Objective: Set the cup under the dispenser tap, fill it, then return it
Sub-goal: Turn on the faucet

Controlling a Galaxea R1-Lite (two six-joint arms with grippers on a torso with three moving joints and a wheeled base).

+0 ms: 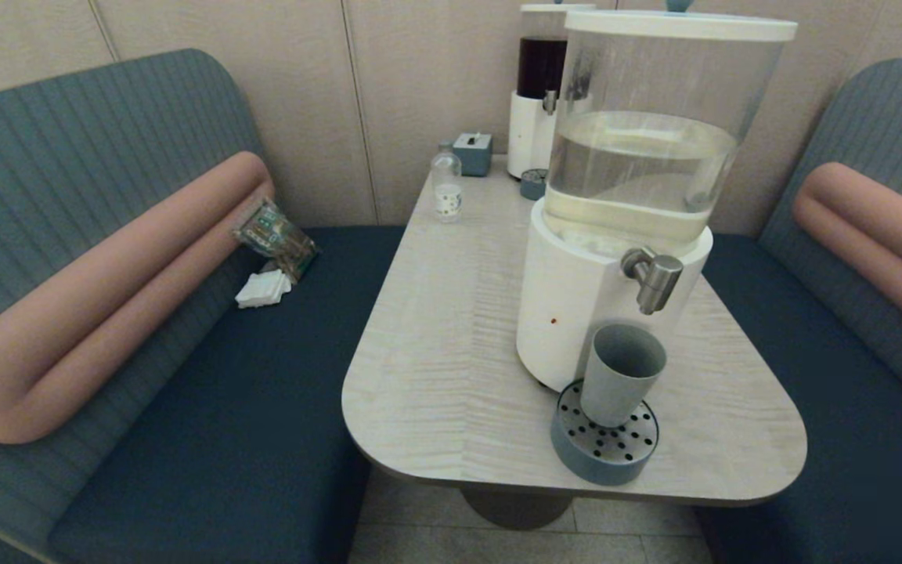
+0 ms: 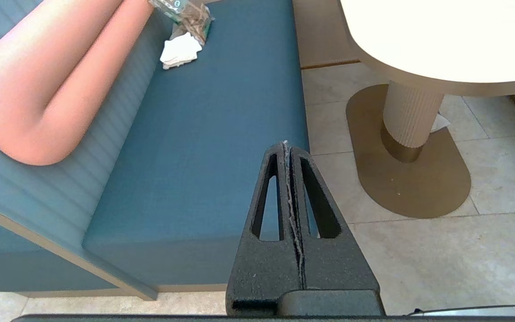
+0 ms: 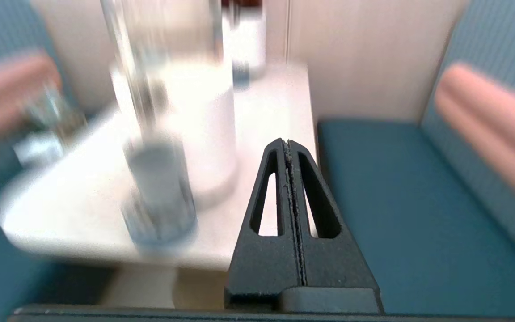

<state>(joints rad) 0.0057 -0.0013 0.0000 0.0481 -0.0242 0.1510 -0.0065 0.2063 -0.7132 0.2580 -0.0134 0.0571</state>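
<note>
I see the cup (image 1: 622, 374) standing upright on the drip tray (image 1: 604, 446) at the lower right of the head view, directly below the dispenser tap (image 1: 654, 278), with nothing gripping it. So the placing step looks done to me. I cannot see into the cup well enough to say whether any liquid is in it, and no stream shows from the tap, so I judge the filling either not started or already over; I cannot tell which. Returning the cup is certainly left.

My left claw (image 2: 287, 147) is pressed fully closed and empty, hanging low over the bench seat (image 2: 221, 134) and floor, away from the tabletop (image 2: 441, 40). My right claw (image 3: 288, 144) is also closed with nothing between its fingers, off the tabletop edge with the cup ahead of it.
</note>
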